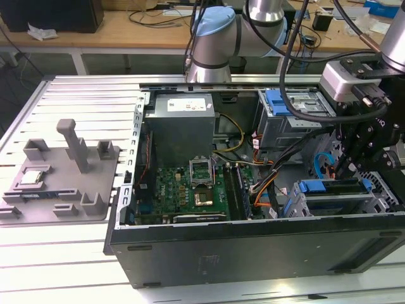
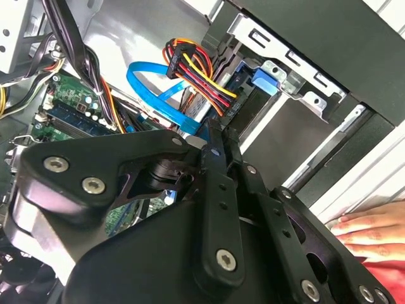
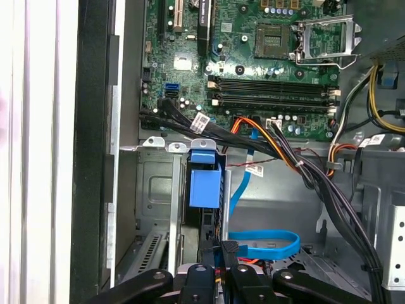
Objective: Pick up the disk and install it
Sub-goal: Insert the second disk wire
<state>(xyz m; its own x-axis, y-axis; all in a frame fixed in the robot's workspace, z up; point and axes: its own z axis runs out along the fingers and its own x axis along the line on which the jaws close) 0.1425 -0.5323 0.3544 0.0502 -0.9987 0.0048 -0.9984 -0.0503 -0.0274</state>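
One open case fills the middle of your exterior view. At nine o'clock of it, a grey fixture lies on the table with a small chip seated in it. Inside the case, you see the motherboard at the centre and the power supply at twelve o'clock of it. At three o'clock sits the drive cage, and the disk is already in its slot, blue frame showing. Your gripper hangs just above the disk. In the first wrist view, the claw looks closed, tips nearly together, most likely with something thin between them, near the disk's blue end and a looped blue cable.
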